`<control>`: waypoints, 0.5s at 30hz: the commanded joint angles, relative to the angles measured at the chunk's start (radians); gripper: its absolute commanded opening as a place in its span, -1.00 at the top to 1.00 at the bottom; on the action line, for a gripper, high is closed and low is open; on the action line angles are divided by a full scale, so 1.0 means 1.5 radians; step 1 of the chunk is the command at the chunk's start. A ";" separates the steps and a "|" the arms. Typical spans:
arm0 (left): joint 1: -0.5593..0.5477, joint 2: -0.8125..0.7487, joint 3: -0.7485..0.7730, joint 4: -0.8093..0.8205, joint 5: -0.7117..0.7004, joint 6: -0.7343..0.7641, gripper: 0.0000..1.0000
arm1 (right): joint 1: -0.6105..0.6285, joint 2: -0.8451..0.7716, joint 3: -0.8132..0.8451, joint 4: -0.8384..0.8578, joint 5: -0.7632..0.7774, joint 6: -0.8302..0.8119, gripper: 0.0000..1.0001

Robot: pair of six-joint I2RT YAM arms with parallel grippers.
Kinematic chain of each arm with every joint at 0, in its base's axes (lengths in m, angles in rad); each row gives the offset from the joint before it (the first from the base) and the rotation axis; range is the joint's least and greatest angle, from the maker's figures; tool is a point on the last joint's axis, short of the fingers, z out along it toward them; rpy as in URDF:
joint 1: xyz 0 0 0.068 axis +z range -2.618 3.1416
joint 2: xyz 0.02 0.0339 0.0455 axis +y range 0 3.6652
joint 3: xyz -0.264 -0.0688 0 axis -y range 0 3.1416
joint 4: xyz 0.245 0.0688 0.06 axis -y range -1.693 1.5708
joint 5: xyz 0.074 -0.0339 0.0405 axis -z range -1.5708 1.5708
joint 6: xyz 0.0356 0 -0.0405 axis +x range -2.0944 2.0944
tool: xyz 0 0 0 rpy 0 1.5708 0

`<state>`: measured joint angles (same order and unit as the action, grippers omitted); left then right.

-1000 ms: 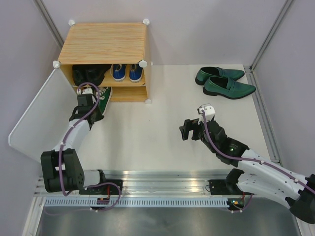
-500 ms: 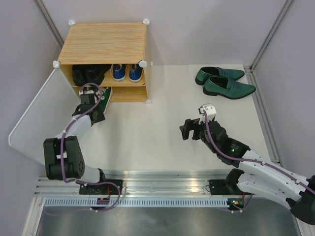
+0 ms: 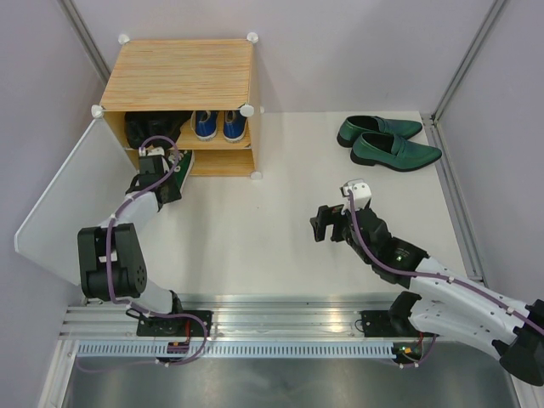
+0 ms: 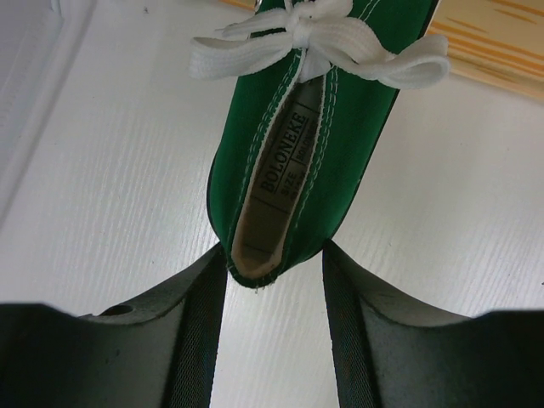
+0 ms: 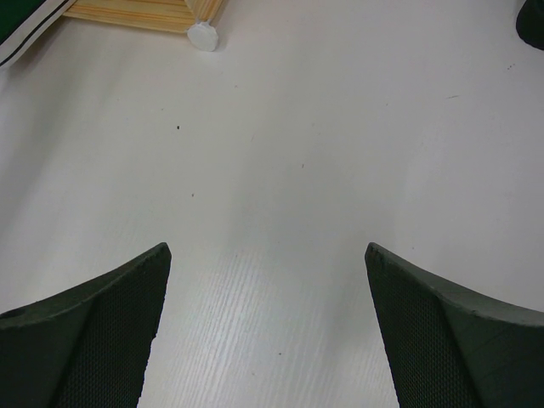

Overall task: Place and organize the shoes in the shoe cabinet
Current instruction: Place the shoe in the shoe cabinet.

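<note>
The shoe cabinet [image 3: 178,72] stands at the back left with its frosted door [image 3: 68,195] swung open to the left. Black boots [image 3: 157,127] and blue sneakers [image 3: 218,125] sit on its upper shelf. One green sneaker [image 3: 181,164] lies toe-first at the lower shelf's opening. My left gripper [image 3: 168,176] is part open around its heel [image 4: 272,246], a finger at each side. The dark-green loafers [image 3: 387,140] lie on the table at the back right. My right gripper [image 3: 321,228] is open and empty over the table's middle [image 5: 268,255].
Grey walls close in the table on the left, back and right. The open door stands beside my left arm. A white corner connector [image 5: 202,36] of the cabinet shows in the right wrist view.
My left gripper has moved slightly down and towards the cabinet with the green sneaker, and its arm has folded closer to the door. The right arm has not moved.
</note>
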<state>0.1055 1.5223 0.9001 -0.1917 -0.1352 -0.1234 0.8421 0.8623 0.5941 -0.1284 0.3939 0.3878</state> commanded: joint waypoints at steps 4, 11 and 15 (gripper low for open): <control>0.004 -0.007 0.029 0.074 0.033 0.027 -0.01 | -0.001 0.013 0.009 0.016 0.017 -0.009 -0.96; 0.004 -0.023 0.039 0.098 0.087 0.022 0.25 | 0.000 0.020 0.011 0.016 0.018 -0.013 -0.96; 0.004 -0.003 0.064 0.104 0.111 0.014 0.28 | -0.001 0.025 0.012 0.015 0.022 -0.014 -0.96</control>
<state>0.1101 1.5188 0.9241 -0.1310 -0.0334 -0.1116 0.8421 0.8925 0.5941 -0.1280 0.4023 0.3840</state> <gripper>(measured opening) 0.367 0.982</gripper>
